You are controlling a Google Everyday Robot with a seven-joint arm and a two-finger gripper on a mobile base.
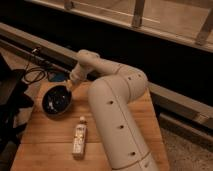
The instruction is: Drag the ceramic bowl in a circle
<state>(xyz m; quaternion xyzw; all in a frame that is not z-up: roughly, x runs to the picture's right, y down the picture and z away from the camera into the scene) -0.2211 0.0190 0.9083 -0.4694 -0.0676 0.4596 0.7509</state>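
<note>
Because dragging calls for a grip on the rim, I reach my fingers down to the upper right edge of the ceramic bowl, which sits left of centre on the wooden worktop, above the small bottle; whether they pinch it I cannot tell.

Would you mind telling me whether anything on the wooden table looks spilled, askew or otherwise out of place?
Nothing looks spilled or damaged. The ceramic bowl is tipped up on the wooden table near its far left corner, with the gripper at the bowl's right rim. A small bottle lies on its side in front of the bowl, which is also slightly odd.
</note>
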